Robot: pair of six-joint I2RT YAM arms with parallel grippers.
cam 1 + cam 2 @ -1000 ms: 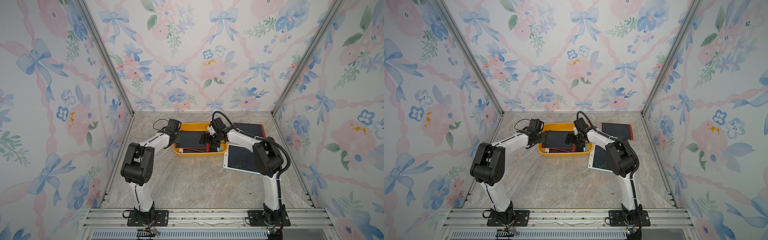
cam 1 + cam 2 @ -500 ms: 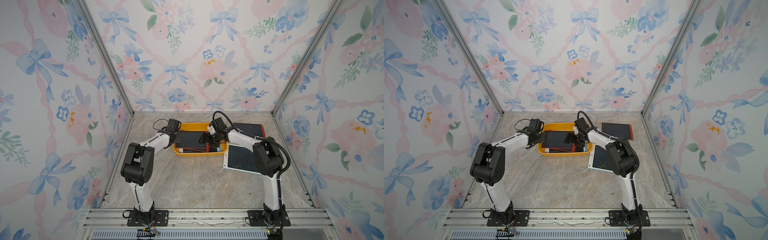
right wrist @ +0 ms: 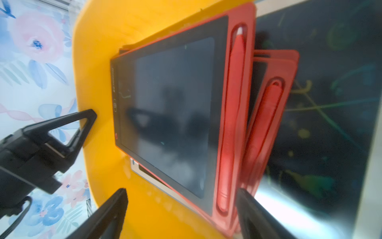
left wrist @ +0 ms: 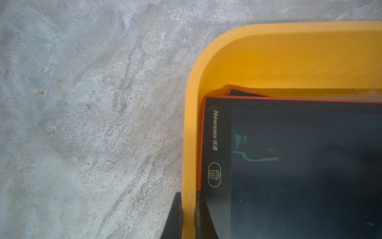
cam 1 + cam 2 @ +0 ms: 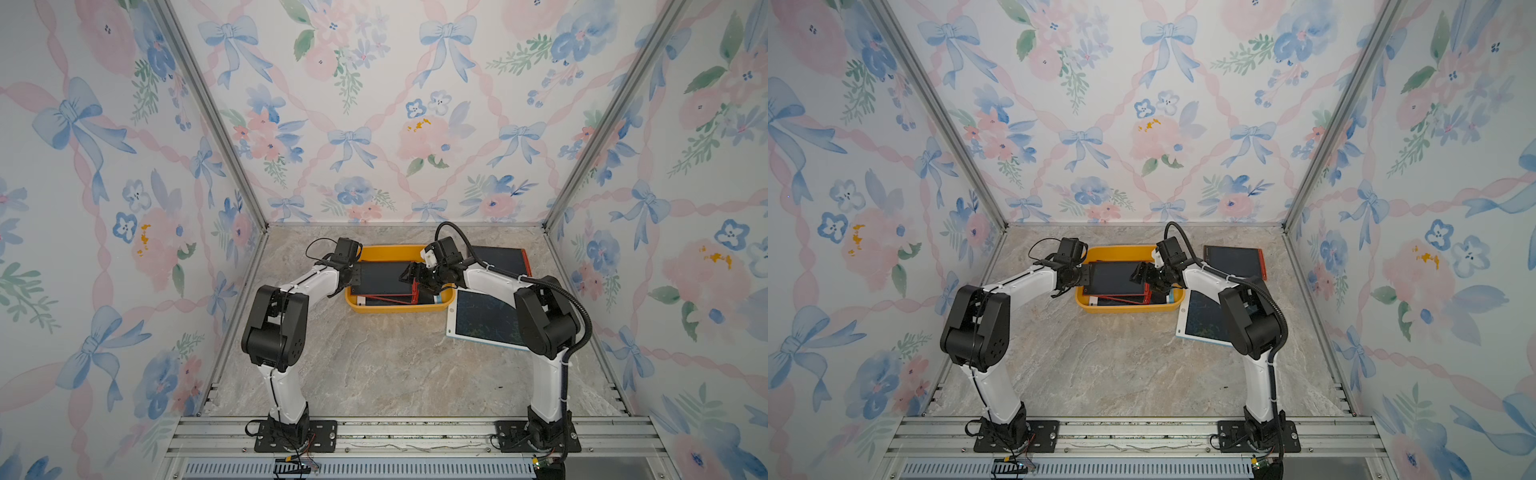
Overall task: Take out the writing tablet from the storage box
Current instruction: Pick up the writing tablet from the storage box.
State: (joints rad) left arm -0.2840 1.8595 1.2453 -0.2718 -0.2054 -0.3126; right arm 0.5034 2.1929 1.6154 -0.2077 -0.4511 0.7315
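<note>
worktop (image 5: pixel 374 365) front: free
storage box (image 5: pixel 395 308) right side: white tablet (image 5: pixel 478 320) just beside
left rim: left gripper (image 4: pixel 188 207) jaws clamped

We record left arm (image 5: pixel 309 282) elbow-bent, forearm reaching forward, left gripper (image 4: pixel 188 195) pinched tight, right arm (image 5: pixel 492 277) folded inward, right gripper (image 3: pixel 182 191) spread wide, pointing toward its counterpart.

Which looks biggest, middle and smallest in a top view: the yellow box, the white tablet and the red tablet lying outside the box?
1. Box.
2. White tablet, partly behind the right arm.
3. Red tablet outside the box; farther back and partly hidden, so less sure.
</note>
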